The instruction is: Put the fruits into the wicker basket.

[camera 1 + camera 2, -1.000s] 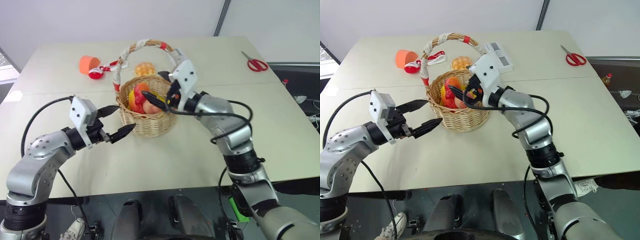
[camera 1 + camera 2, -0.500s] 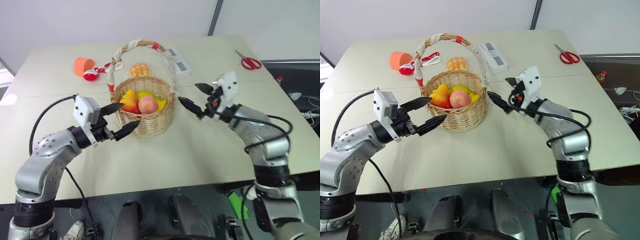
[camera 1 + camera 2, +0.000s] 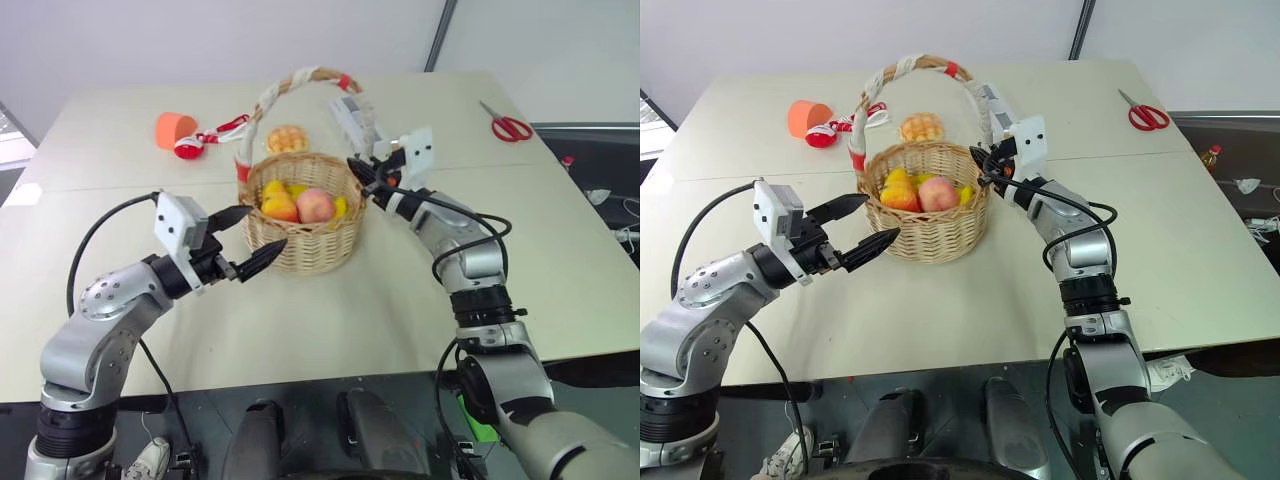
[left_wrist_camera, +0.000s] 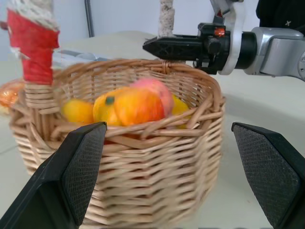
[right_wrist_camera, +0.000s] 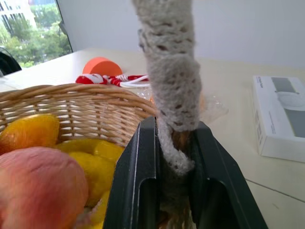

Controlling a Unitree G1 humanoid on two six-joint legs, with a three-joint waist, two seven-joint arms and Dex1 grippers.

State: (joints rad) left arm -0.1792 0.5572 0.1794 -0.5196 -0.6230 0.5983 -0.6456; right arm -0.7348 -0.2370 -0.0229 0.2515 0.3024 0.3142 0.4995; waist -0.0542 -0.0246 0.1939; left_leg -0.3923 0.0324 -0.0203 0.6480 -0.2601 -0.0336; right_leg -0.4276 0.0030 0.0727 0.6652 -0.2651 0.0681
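From my head views, the wicker basket stands in the middle of the tabletop with the fruits already lying inside it, a pink peach among the yellow and orange ones; my right end effector is at the basket's right rim, where the handle goes down into the weave, and it lies nearer to the basket than my left end effector, which hangs just beside the left wall with its fingers apart, holding nothing; in my left wrist view the basket is straight ahead between my two open fingers, the fruits heaped inside, and the right end effector comes in level over the far rim; in my right wrist view my fingers are clamped together on the foot of the handle, which rises upright out of them; I judge that the next move depends on this upright handle in my right grip.
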